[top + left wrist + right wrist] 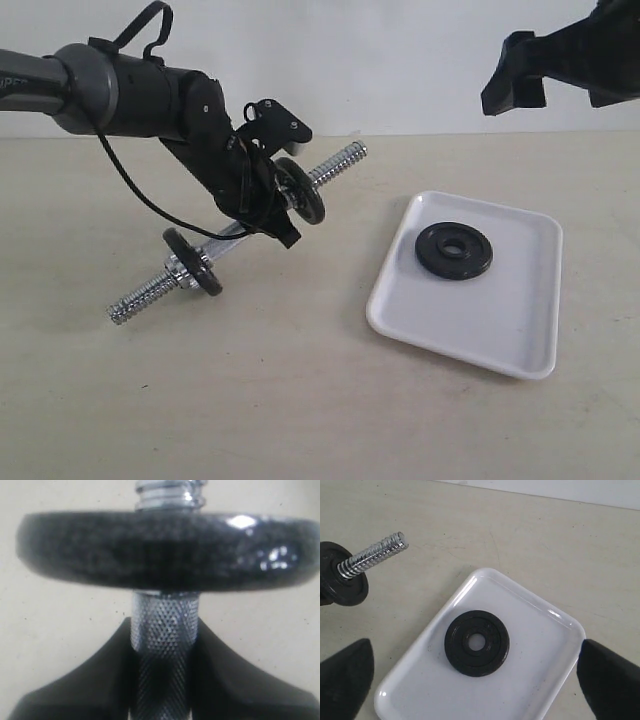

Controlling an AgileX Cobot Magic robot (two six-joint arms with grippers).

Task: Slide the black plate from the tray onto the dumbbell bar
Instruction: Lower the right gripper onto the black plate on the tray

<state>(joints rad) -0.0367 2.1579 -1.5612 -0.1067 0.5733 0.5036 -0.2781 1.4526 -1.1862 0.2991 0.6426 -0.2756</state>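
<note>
The black plate [454, 250] [476, 643] lies flat on the white tray [480, 320] [530, 680], toward its far end. My left gripper [262, 205] [164, 680] is shut on the knurled middle of the dumbbell bar [335, 163] [165, 630] and holds it tilted, with its right threaded end [372, 555] raised toward the tray. Two black discs sit on the bar, one on each side of the grip [192, 262] [302, 190]. High over the tray, my right gripper [515, 85] [476, 652] hangs open, its jaws wide apart with nothing between them.
The bar's lower left threaded end [135, 300] rests near the beige tabletop [300, 400]. A black cable [140, 190] loops from the left arm down beside the bar. A white wall runs behind the table.
</note>
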